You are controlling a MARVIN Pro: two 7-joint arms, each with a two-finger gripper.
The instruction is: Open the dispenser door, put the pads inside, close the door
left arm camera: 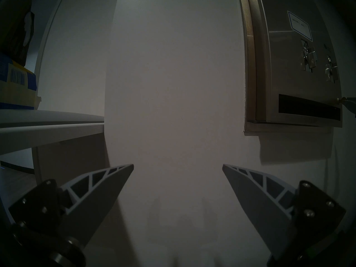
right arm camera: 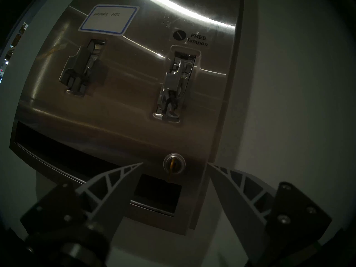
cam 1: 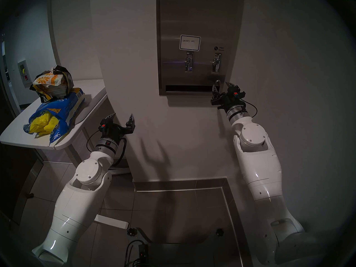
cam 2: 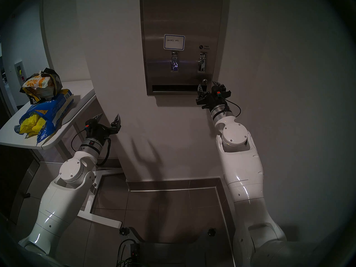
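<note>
The tall brushed-steel dispenser door is shut on the wall. Right claw, spread, brackets the small round lock and its key. Centre on the key before pinching; avoid the door edge. Left claw hangs spread.

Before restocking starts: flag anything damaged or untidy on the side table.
The blue bag on the white table is torn open, yellow pads spilling from the rip. A crumpled opened pack sits tilted on top.
</note>
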